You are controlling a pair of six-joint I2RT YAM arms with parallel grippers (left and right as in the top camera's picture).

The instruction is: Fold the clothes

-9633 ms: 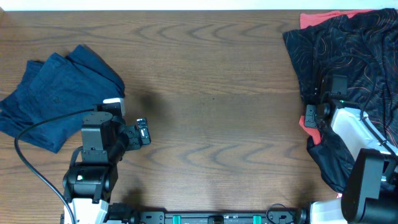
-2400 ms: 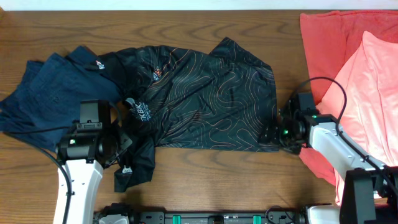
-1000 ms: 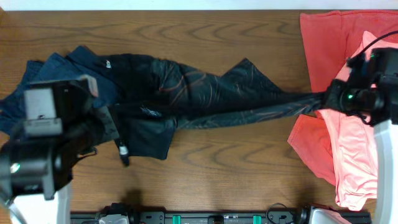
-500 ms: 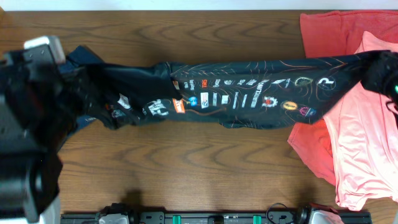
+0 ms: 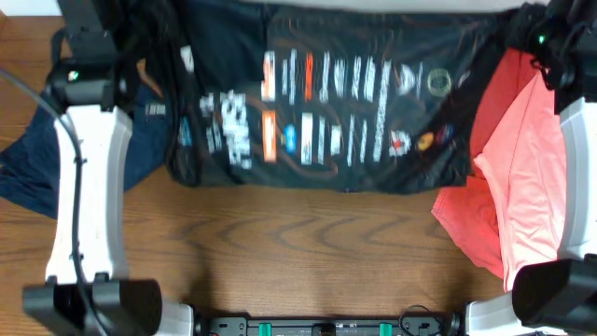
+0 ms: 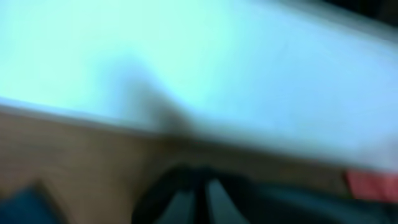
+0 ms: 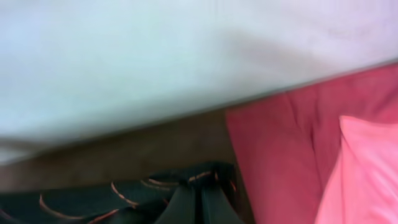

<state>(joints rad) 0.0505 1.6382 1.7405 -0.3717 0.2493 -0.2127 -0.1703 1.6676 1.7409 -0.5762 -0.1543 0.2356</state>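
The black jersey (image 5: pixel 326 121) hangs spread between my two grippers over the far half of the table, its white and orange logos facing the overhead camera. My left gripper (image 5: pixel 140 28) holds its left corner and my right gripper (image 5: pixel 522 28) its right corner. The left wrist view is blurred, but the left gripper (image 6: pixel 200 199) appears shut on dark cloth. In the right wrist view the right gripper (image 7: pixel 198 205) is shut on a bunched fold of the jersey (image 7: pixel 124 193) with thin orange lines.
A navy garment (image 5: pixel 28 168) lies at the table's left, partly under the left arm. A coral-red garment (image 5: pixel 462 224) and a pink one (image 5: pixel 532 177) lie at the right, under the right arm. Bare wooden table (image 5: pixel 308 252) shows in front.
Both grippers have carried the jersey toward the far edge. It has opened from a narrow stretched band into a wide hanging sheet, its logos more spread.
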